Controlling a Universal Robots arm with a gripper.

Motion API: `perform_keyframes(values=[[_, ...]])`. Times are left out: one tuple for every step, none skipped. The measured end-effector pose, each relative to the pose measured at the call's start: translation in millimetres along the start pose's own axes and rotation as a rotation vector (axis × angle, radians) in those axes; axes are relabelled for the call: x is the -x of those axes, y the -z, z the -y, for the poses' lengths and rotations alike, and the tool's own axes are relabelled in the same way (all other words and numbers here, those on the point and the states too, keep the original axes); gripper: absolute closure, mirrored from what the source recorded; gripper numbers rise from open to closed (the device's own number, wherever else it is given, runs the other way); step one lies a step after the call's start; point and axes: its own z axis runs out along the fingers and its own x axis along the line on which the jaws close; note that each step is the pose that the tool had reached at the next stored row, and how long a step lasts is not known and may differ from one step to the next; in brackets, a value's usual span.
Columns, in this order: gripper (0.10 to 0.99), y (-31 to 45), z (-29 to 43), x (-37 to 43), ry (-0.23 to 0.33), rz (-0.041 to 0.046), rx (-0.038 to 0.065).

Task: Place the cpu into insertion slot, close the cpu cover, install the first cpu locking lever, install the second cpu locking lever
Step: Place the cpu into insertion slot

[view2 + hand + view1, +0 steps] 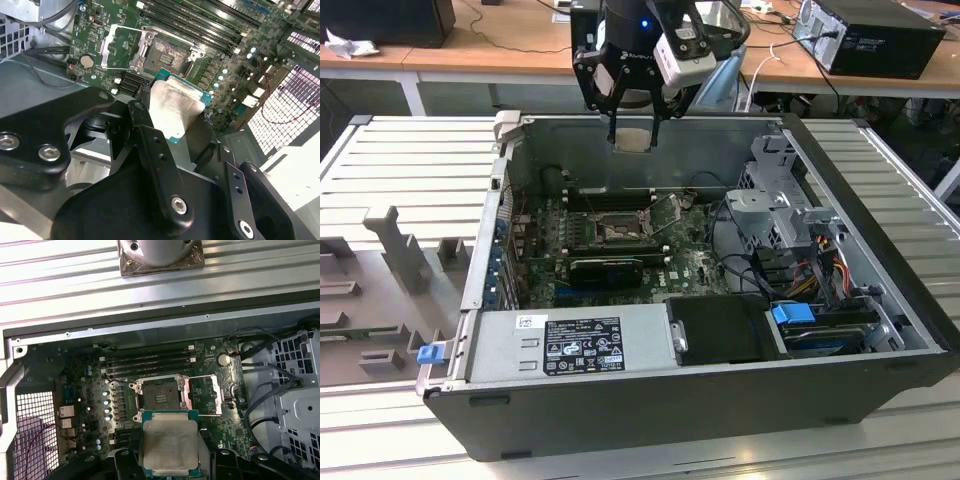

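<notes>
Silver-beige, the cpu (170, 442) sits clamped in the jaws of the gripper (634, 128) at the upper centre of the exterior view, above the open case (650, 400) and clear of the bare insertion slot (159, 399). With the cpu cover (218, 395) swung open beside that slot, none of the four steps appears done yet.

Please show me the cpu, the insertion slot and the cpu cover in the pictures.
cpu (170, 442): first wrist view, middle of its silver lid.
insertion slot (159, 394): first wrist view, middle of its contact field.
cpu cover (186, 394): first wrist view, frame bar beside the slot.
</notes>
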Motion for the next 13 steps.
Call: perform_keyframes(values=[[0.557,0.0,0.0,0.0,-0.007,0.0006,0.000],[0.557,0.0,0.0,0.0,-0.013,0.0012,0.000],[0.557,-0.1,0.0,0.0,-0.019,0.0017,0.000],[0.557,-0.1,0.0,0.0,-0.026,0.0023,0.001],[0.557,-0.1,0.0,0.0,-0.036,0.0032,0.001],[0.557,-0.1,0.0,0.0,-0.045,0.0040,0.001],[0.557,-0.1,0.0,0.0,-0.055,0.0050,0.001],[0.557,-0.2,0.0,0.0,-0.074,0.0066,0.001],[0.557,-0.2,0.0,0.0,-0.083,0.0074,0.002],[0.557,-0.3,0.0,0.0,-0.091,0.0081,0.002],[0.557,-0.3,0.0,0.0,-0.097,0.0087,0.002],[0.557,-0.3,0.0,0.0,-0.102,0.0091,0.002],[0.557,-0.3,0.0,0.0,-0.106,0.0095,0.002]])
